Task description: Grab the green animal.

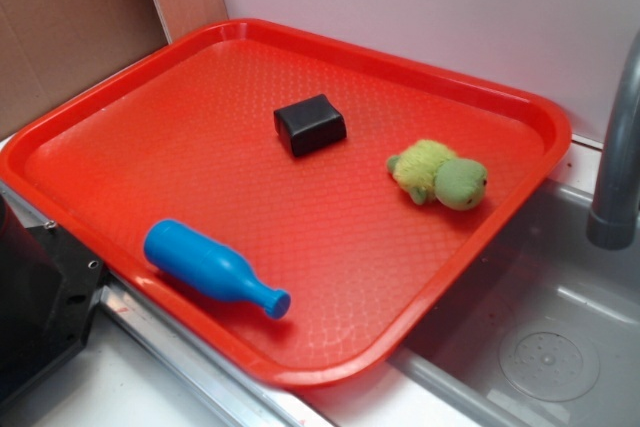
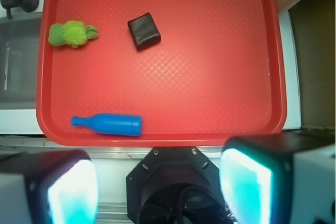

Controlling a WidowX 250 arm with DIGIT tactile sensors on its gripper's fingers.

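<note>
The green animal [image 1: 438,173] is a small plush turtle with a fuzzy yellow-green shell and a duller green head. It lies on the red tray [image 1: 150,87] near its right rim. In the wrist view it [image 2: 72,33] lies at the tray's upper left. My gripper [image 2: 159,184] is open and empty, its two pads [image 2: 73,192] wide apart at the bottom of the wrist view. It hovers high above the tray's near rim and far from the turtle. The gripper does not show in the exterior view.
A black block [image 1: 310,124] [image 2: 144,30] sits mid-tray beside the turtle. A blue bottle [image 1: 212,268] [image 2: 108,125] lies near the tray's [image 2: 210,103] front rim. A grey sink [image 1: 560,347] with a faucet pipe [image 1: 618,157] is to the right. The black robot base [image 2: 178,182] is just outside the tray's front rim.
</note>
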